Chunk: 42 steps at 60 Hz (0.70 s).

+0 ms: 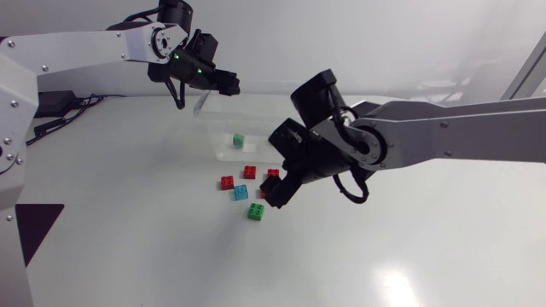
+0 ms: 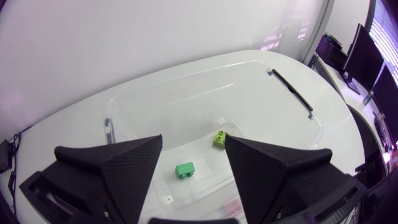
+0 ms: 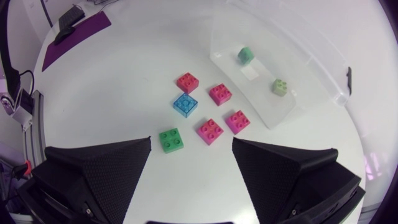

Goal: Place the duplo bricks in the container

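Visibly, loose bricks (image 3: 186, 104) studs up; container (image 2: 186, 93) lengthwise across left hand (image 2: 193, 142).

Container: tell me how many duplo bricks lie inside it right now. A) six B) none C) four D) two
D: the left wrist view shows only a green brick and a lime brick on the floor of the container.
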Available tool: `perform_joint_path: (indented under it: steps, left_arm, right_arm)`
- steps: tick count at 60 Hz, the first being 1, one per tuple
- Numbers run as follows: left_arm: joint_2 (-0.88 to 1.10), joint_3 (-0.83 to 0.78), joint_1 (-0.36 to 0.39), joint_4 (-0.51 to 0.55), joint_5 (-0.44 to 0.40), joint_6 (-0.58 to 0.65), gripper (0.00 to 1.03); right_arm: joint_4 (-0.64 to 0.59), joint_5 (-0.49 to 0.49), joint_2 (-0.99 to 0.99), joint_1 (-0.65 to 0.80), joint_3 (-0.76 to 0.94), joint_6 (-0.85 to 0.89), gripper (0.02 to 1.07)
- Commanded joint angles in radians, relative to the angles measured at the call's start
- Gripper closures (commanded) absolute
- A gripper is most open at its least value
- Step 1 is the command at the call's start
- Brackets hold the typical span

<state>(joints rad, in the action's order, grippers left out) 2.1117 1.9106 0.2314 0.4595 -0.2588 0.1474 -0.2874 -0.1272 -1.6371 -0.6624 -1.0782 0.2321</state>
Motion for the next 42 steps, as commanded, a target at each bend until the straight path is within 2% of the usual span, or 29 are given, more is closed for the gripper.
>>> perform_joint_path:
  steps: [1,10,15,21,24,32,42]
  left_arm:
    - [-0.052,0.021,-0.027,-0.004,-0.026,-0.034,0.17]
    - [-0.213,-0.079,-0.080,0.056,-0.111,-0.006,0.17]
    - [-0.358,-0.219,-0.104,0.096,-0.140,0.098,0.17]
    - [-0.453,-0.347,-0.116,0.185,-0.148,0.262,0.17]
    - [-0.486,-0.417,-0.130,0.196,-0.148,0.325,0.17]
    - [-0.515,-0.571,-0.158,0.209,-0.149,0.480,0.17]
    - [-0.509,-0.694,-0.161,0.219,-0.149,0.610,0.17]
  right_arm:
    - [-0.001,-0.011,-0.069,-0.017,0.006,0.012,0.12]
    - [-0.013,-0.026,-0.145,-0.048,-0.023,0.019,0.12]
    - [-0.033,-0.028,-0.208,-0.057,-0.062,0.033,0.12]
    - [-0.050,-0.026,-0.265,-0.066,-0.101,0.046,0.12]
    - [-0.065,-0.026,-0.290,-0.071,-0.126,0.049,0.12]
    - [-0.096,-0.022,-0.348,-0.072,-0.183,0.061,0.12]
    - [-0.182,-0.012,-0.417,-0.072,-0.272,0.085,0.15]
